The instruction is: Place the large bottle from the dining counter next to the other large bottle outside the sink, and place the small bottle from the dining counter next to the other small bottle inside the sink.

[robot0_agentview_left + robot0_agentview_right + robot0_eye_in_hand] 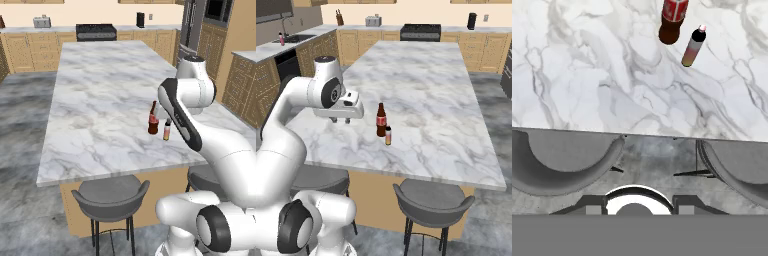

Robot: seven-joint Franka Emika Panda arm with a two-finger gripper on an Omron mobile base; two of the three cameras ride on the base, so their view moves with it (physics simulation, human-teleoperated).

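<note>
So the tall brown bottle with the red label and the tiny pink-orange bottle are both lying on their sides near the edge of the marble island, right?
Not quite: both stand upright. The right base view shows the tall brown bottle with the red label and the tiny pink-orange bottle on their bases, side by side, near the edge of the marble island.

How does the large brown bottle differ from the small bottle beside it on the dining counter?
The large bottle is dark brown with a red label; the small bottle is pale pink fading to orange. The large bottle is taller and wider, and narrows to a neck. Both stand upright, close together on the dining counter.
</note>
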